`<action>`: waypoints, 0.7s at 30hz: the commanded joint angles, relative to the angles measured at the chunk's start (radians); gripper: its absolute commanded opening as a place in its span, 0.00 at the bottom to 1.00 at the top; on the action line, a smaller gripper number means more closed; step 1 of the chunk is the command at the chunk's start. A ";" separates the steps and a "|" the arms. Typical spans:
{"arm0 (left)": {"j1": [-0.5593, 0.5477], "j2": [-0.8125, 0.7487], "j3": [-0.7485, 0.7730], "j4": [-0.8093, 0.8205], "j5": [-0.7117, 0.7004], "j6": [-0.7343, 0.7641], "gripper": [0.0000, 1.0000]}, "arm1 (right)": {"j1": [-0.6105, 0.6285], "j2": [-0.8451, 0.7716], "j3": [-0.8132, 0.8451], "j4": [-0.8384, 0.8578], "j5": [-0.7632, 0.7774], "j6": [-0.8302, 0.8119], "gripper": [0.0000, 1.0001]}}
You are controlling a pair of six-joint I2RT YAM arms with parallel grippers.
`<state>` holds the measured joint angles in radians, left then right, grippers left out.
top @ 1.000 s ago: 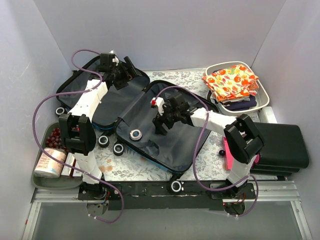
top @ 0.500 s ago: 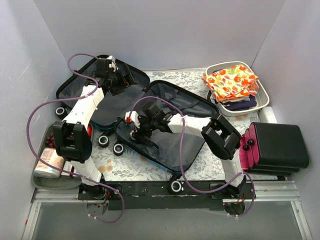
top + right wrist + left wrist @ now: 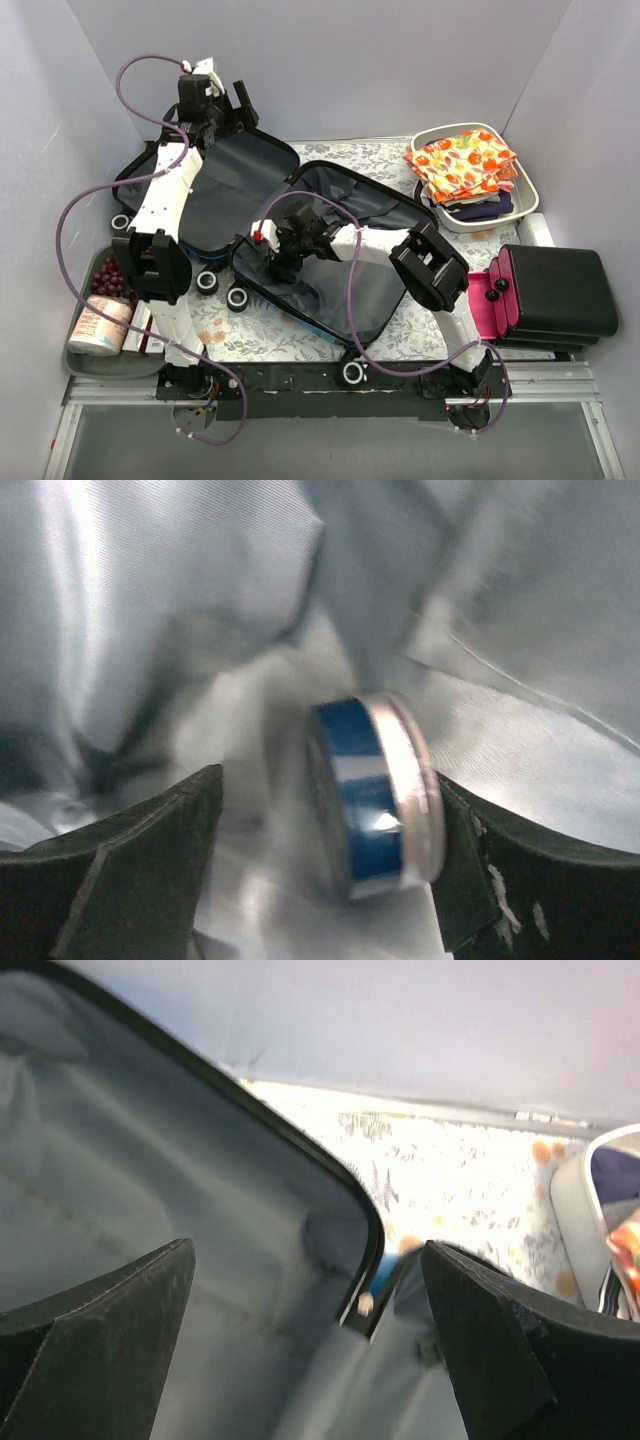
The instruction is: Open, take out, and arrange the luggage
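Moved since the earlier views: the right hand [image 3: 328,780] has swung across and down into the near half of the luggage [image 3: 320,300], and the left hand [image 3: 308,1260] has risen toward the back wall. Luggage: lying open on the desk [image 3: 270,335], both halves spread flat, grey lining up. Its far half is beneath and ahead of the left hand, its near half directly beneath the right hand. Left hand: jaws wide apart, holding nothing, above the far half's black rim. Right hand: jaws apart, one finger on each side of a round blue-and-silver item [image 3: 375,800] that stands on edge on the lining. Whether either finger touches it cannot be told. Outside the luggage: its own four wheels, at its corners. A white tub [image 3: 525,200] with a fruit-print cloth [image 3: 465,165] and a black case [image 3: 560,290] lie well off to the right hand's outer side. Status, judged: opening done; unloading appears nearly done, since the round item is the only content visible inside; its removal and any tidy arranging remain.
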<state>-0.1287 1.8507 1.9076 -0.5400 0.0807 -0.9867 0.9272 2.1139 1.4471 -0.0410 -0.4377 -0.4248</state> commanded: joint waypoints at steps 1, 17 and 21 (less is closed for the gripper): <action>0.008 0.122 0.187 -0.034 0.013 0.017 0.98 | -0.063 0.031 0.029 -0.039 -0.004 0.067 0.81; 0.063 0.180 0.189 0.080 0.162 -0.027 0.98 | -0.084 0.041 0.052 0.032 -0.254 0.087 0.77; 0.067 0.171 0.163 0.084 0.185 -0.020 0.98 | -0.071 0.058 0.079 0.067 -0.265 0.060 0.76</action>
<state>-0.0746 2.0823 2.0895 -0.4751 0.2272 -1.0145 0.8398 2.1567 1.4673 -0.0299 -0.6193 -0.3416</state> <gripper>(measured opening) 0.982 0.765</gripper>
